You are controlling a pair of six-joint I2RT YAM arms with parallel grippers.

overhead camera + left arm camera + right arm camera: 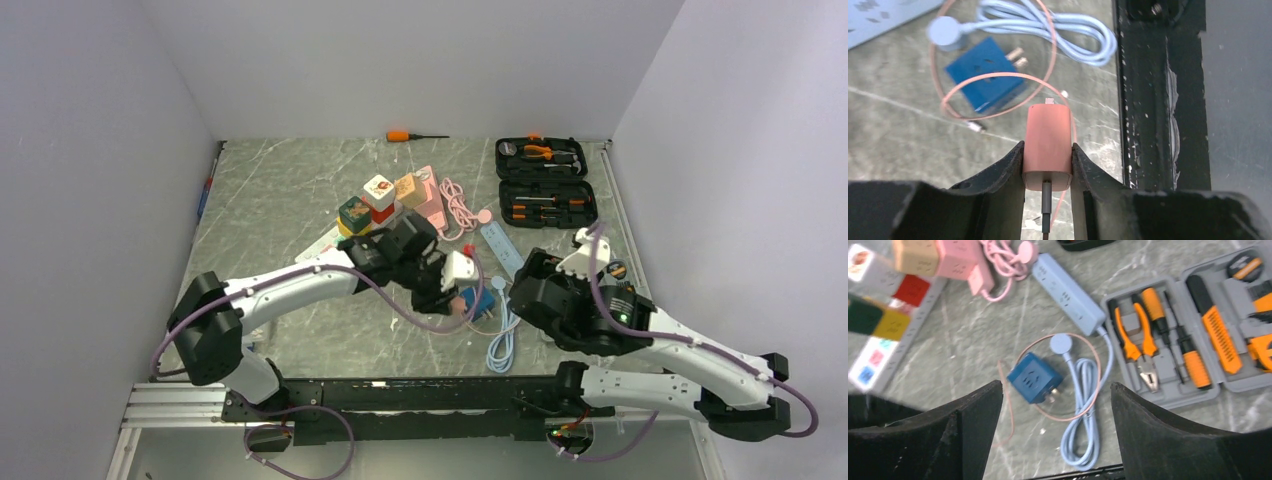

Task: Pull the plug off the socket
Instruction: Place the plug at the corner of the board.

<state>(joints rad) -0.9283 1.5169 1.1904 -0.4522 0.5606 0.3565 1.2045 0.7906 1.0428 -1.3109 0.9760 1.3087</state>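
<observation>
A salmon-pink plug (1048, 127) with a thin pink cable sits between the fingers of my left gripper (1048, 146), which is shut on it a little above the table. Its metal tip points forward and touches nothing. The blue cube socket (985, 75) lies on the table apart from the plug, two prongs showing, with the pink cable looped round it. From the right wrist the socket (1034, 377) lies below my right gripper (1055, 385), whose jaws stand open and empty above the table. From above, the socket (478, 302) lies between the two grippers.
A light-blue power strip (1068, 292) and its coiled cable (1083, 410) lie right of the socket. An open tool case (1193, 330) sits further right. Coloured cubes and a pink strip (385, 205) are behind. The black front rail (1158, 100) is close.
</observation>
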